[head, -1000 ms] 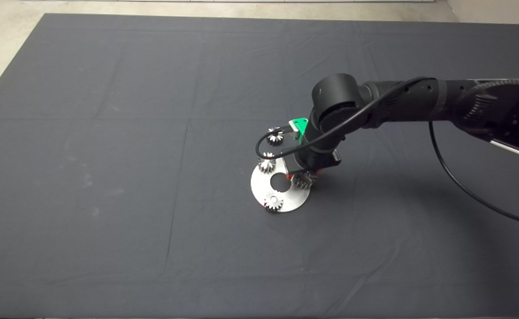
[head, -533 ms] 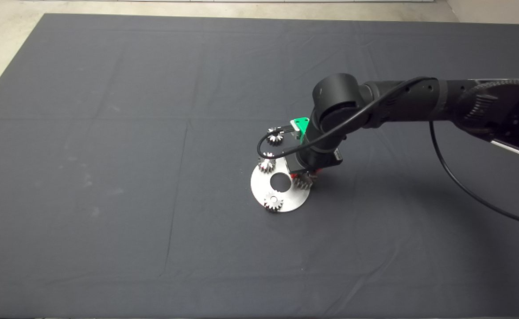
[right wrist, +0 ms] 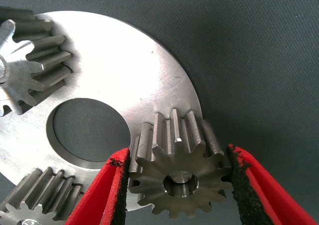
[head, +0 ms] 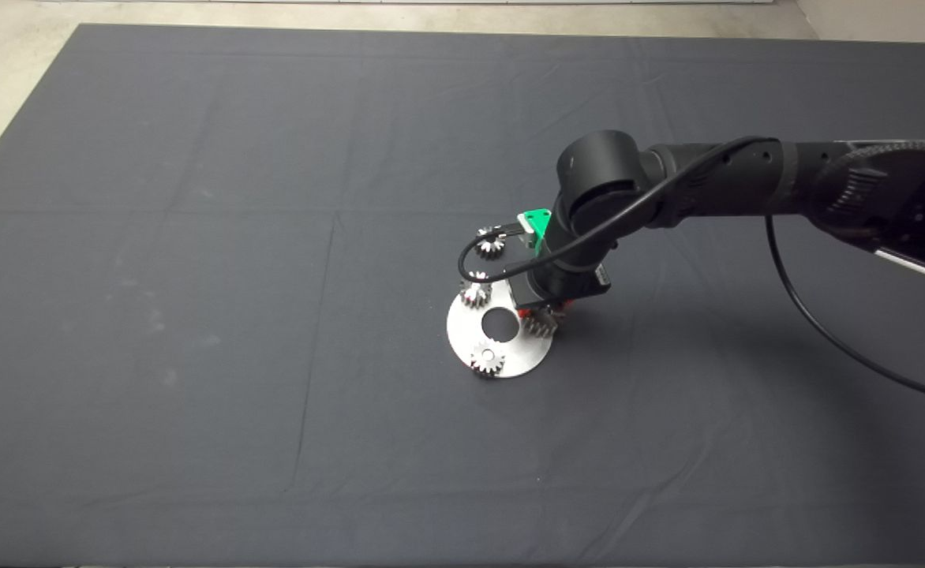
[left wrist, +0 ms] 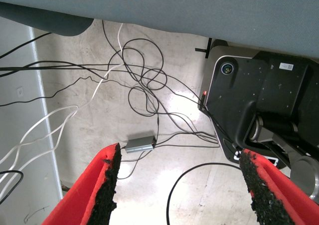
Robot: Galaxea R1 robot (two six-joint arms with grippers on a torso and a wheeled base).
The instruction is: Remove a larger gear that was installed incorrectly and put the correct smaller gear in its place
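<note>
Bracketing larger gear with my right gripper on round plate rim; fingers closed on gear, both pads touching teeth. Removal step, grasp closed. Next: lift straight off. Smaller gear waits on mat beyond plate. Left gripper parked open over floor.

From my head view the right hand mostly hides the larger gear; I can't confirm pad contact there.

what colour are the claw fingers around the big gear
Red fingers with black pads, flanking the large flared steel gear; clearest in the right wrist view.
</note>
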